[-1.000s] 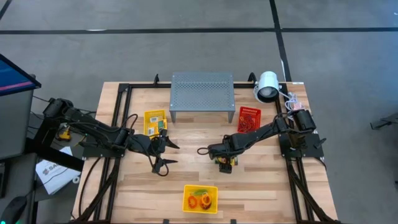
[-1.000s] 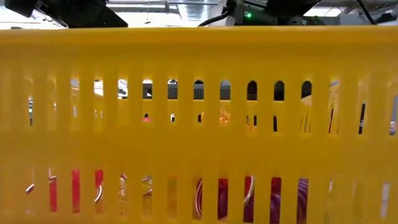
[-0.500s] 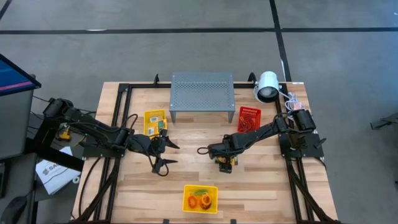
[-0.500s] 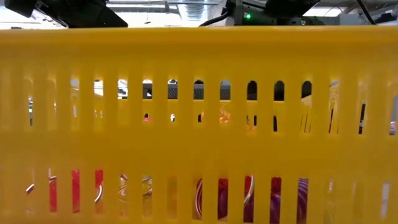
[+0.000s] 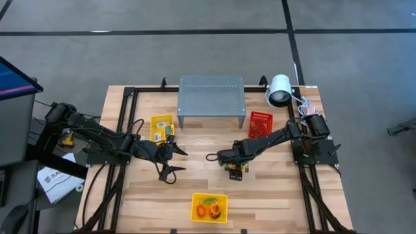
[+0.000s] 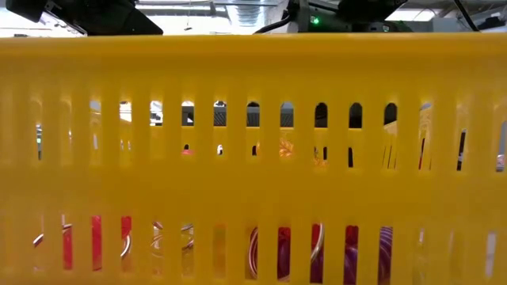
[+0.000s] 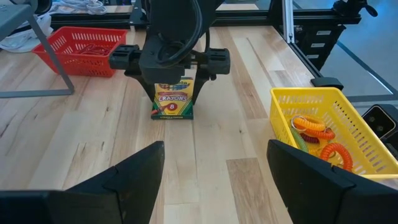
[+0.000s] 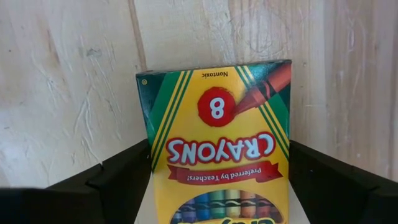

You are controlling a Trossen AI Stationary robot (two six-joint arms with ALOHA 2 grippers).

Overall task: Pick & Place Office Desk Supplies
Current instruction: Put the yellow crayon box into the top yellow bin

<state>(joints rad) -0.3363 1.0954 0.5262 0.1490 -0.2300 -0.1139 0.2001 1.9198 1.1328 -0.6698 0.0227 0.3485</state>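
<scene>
A yellow-and-green crayon box (image 8: 214, 130) sits near the table's middle under my right gripper (image 5: 234, 170), which points down with one finger at each of the box's long sides. In the left wrist view the box (image 7: 173, 102) shows its printed face below that gripper, its lower end on the wood. My left gripper (image 5: 170, 161) hangs open and empty above the table, left of the middle. Coloured rubber bands (image 7: 317, 137) lie in a yellow basket (image 5: 209, 208) at the near edge. My right gripper has the crayon box between its two fingers (image 8: 118, 180), one against each long side (image 8: 149, 168), at the end away from the printed 8. The fingers come from above, pointing down. The box's lower end (image 7: 172, 116) rests on the table.
A grey perforated stand (image 5: 211, 97) and a white lamp (image 5: 279, 91) stand at the far edge. A red basket (image 5: 260, 123) is at the far right and another yellow basket (image 5: 162, 127) at the far left. The near basket's slotted wall (image 6: 253, 95) fills the low view.
</scene>
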